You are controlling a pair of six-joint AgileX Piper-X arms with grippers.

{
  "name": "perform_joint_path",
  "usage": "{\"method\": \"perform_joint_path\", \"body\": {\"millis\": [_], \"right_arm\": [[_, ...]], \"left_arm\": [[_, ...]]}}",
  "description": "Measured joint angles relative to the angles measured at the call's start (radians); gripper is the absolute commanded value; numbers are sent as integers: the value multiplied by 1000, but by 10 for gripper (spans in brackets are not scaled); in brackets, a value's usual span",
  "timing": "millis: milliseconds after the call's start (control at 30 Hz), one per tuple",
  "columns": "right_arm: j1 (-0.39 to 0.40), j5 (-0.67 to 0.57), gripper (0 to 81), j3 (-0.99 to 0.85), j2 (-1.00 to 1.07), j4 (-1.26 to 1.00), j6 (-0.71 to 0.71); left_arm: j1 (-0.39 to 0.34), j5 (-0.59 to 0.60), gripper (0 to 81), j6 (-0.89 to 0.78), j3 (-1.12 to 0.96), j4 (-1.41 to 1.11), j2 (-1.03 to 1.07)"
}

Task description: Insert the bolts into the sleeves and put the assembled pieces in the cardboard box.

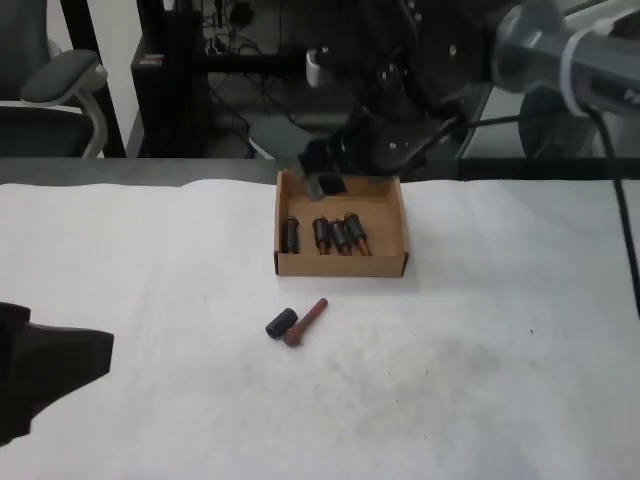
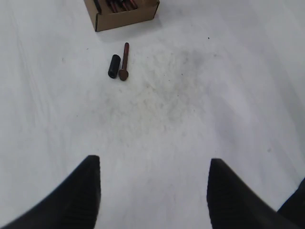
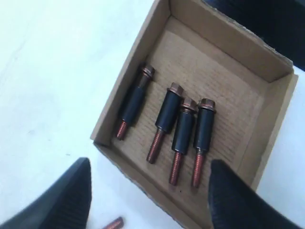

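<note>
We see the cardboard box [image 2: 125,18] cut off in the left wrist view. At its 6 o'clock on the surface [image 1: 480,380]: loose bolt [image 1: 306,322], axis 7-to-1, head at 7, sleeve [image 1: 281,323] just beside. Four assembled pieces [image 3: 167,117] lie inside. Both left gripper [image 2: 152,191] and right gripper [image 3: 150,200] wide, empty.

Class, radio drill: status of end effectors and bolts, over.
Left end effector open, empty. Right end effector open over box. Four assembled pieces inside. One bolt, sleeve loose, side by side.
</note>
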Motion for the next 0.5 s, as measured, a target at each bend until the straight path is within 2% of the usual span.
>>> {"method": "perform_joint_path", "body": {"millis": [133,300,500], "right_arm": [[15,0,665,44,-58,12,5],[26,-3,665,173,-174,27,29],[84,8,665,484,-482,-14,87]], "left_arm": [[0,0,640,0,0,0,-38],[0,0,640,42,0,0,-72],[0,9,640,97,0,0,-72]]}}
